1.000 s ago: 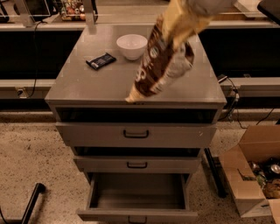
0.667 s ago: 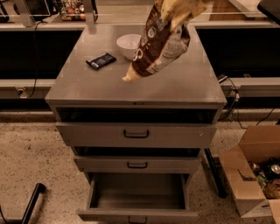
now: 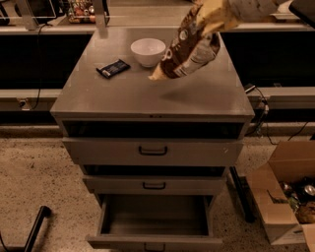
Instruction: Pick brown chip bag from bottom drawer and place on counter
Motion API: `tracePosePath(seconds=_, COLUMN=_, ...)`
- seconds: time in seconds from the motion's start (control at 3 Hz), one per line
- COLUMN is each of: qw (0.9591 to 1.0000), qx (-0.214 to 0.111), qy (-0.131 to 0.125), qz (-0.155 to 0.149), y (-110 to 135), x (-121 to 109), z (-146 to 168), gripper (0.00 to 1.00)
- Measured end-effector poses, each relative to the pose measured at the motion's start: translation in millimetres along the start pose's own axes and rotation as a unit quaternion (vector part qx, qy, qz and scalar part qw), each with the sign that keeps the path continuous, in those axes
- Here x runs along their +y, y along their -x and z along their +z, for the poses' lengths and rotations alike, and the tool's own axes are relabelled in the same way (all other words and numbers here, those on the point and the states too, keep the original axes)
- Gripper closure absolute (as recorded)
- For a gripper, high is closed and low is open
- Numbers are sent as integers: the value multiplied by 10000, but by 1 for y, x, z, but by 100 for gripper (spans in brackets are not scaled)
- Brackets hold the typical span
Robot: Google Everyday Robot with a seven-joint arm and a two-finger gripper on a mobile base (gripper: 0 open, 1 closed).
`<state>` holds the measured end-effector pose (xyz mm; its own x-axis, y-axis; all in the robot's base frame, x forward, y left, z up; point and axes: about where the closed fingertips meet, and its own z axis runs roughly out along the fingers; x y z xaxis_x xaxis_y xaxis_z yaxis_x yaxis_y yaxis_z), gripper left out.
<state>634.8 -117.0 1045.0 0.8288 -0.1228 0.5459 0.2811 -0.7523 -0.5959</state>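
The brown chip bag (image 3: 189, 51) hangs tilted in the air over the back right part of the counter (image 3: 147, 96), its lower tan corner close to the surface beside the white bowl. My gripper (image 3: 221, 12) is at the top edge of the view, starting to open at the bag's top end. The bottom drawer (image 3: 152, 240) is pulled open and nothing shows inside it. The two drawers above it are open a little.
A white bowl (image 3: 148, 50) and a small dark blue wrapped bar (image 3: 113, 68) sit on the counter's back left. An open cardboard box (image 3: 285, 197) with items stands on the floor at the right. A dark bar (image 3: 37, 229) lies at the lower left.
The gripper has carried the chip bag toward the back of the counter. The bag's lower corner now hangs next to the bowl.
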Motion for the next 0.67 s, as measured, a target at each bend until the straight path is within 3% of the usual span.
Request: tracePosePath(seconds=0.67, qw=10000, qx=32, qy=-22, qz=41, y=-2, x=5, z=5, gripper=35)
